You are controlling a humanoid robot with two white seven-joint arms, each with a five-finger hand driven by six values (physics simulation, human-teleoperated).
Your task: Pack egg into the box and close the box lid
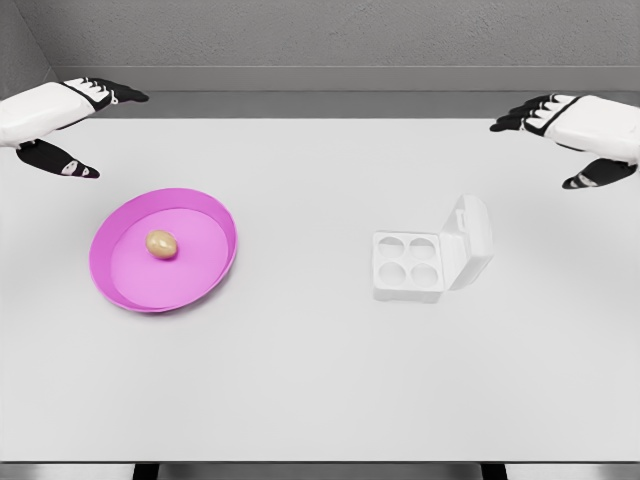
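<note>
While both robot hands hover open: white table (320, 400) (grey wall (330, 35) behind), egg (162, 243) on pink plate (215, 215).

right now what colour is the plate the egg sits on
Bright pink/magenta plate, holding the tan egg; seen in the head view.

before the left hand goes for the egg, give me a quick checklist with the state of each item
1. Egg reachable, lying bare in the pink plate: ok
2. Left hand open and holding nothing: ok
3. Right hand open, away from the box: ok
4. Box lid open: ok
5. Box cups free: ok, all four look empty
6. Nothing on the table between plate and box: ok
</note>
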